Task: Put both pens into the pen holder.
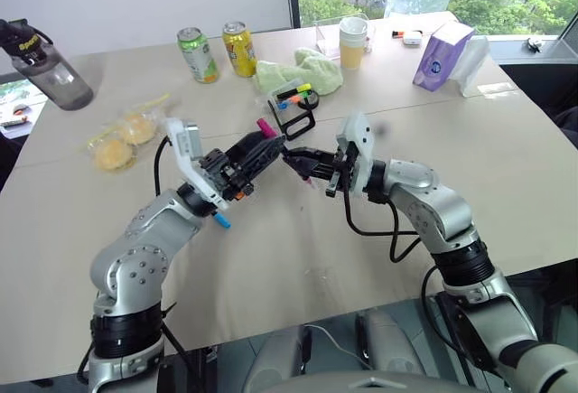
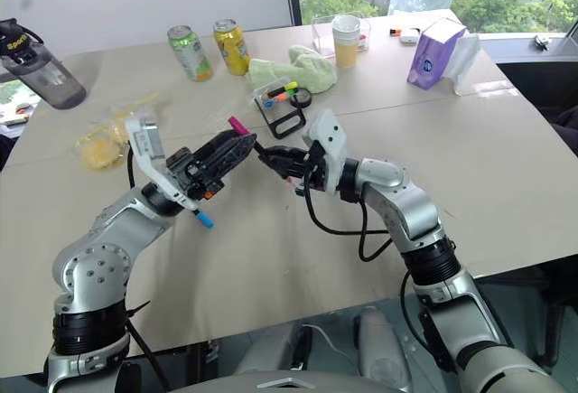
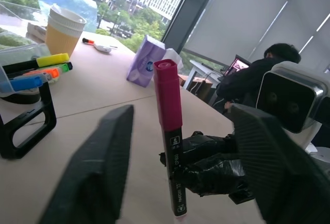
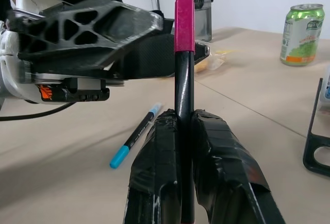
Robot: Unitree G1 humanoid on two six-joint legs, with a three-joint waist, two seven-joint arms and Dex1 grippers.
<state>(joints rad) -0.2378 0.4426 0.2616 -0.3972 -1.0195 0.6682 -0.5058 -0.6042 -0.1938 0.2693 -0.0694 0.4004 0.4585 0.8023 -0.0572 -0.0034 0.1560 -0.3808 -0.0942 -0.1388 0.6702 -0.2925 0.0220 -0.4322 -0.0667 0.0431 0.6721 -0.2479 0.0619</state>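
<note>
- Two robot arms meeting above the middle of a beige bench (image 1: pixel 298 257), fingers pointed toward each other.
- Right gripper (image 4: pixel 184 131) clamped tight on the lower barrel of the magenta pen (image 4: pixel 184 59), holding it upright with the magenta end on top.
- Left gripper (image 3: pixel 178 152) straddling that same pen from the other side, fingers (image 3: pixel 98 167) apart and clear of the barrel on both sides; nothing gripped there yet.
- Looks like a hand-over in mid-air, judging by the two grippers around one pen.
- Blue pen (image 4: pixel 135 136) lying flat on the bench below the left arm, light-blue tip toward the near edge.
- Pen holder (image 1: pixel 293 115), a small clear plastic one with a flat black frame piece, standing just beyond the grippers, with short bright highlighters (image 3: pixel 41 69) sticking out of its opening.
- Farther back: green can (image 1: pixel 197 54), yellow can (image 1: pixel 239 48), paper cup (image 1: pixel 353 42), green cloth (image 1: pixel 298 72), purple pack (image 1: pixel 441 54), dark bottle (image 1: pixel 45 66) at far left.
- Seated person (image 3: pixel 252 74) visible in the background.
- Handling, as a judgement: light, stiff and smooth, so likely to swivel or slip if pinched near one end.
- Best taken at mid-barrel, just above the right fingers, below the magenta end.
- Narrow holder may tip if nudged.
</note>
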